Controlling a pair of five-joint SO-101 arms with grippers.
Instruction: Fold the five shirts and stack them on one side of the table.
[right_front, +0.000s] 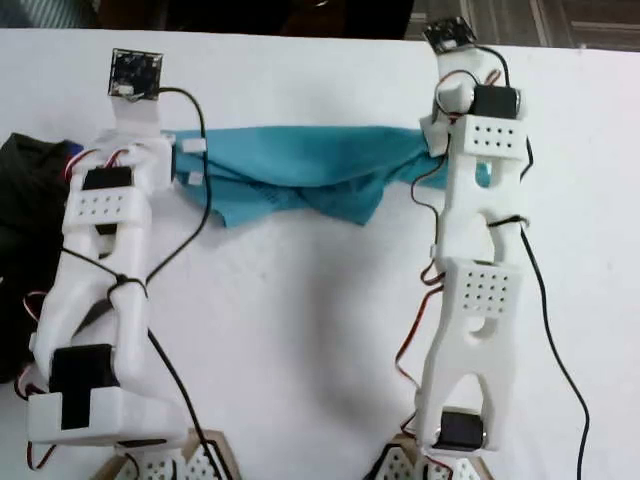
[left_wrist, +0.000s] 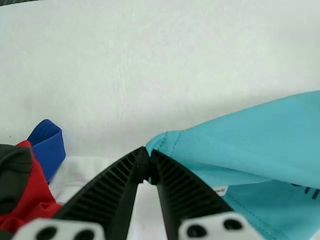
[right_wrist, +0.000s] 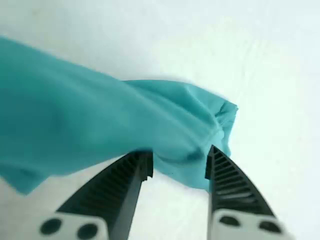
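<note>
Left gripper pinched tight on shirt corner — right gripper wide, fabric between jaws. Shirt spread across worktop; dark pile at worktop edge.

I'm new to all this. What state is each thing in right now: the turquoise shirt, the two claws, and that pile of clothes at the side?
Turquoise shirt: rumpled, not yet neatly folded, stretched between the two grippers.
Left gripper: shut on one edge of the shirt.
Right gripper: open, fingers on either side of the shirt's other end.
Pile of clothes: heaped, with red, blue and black pieces bunched together.
</note>
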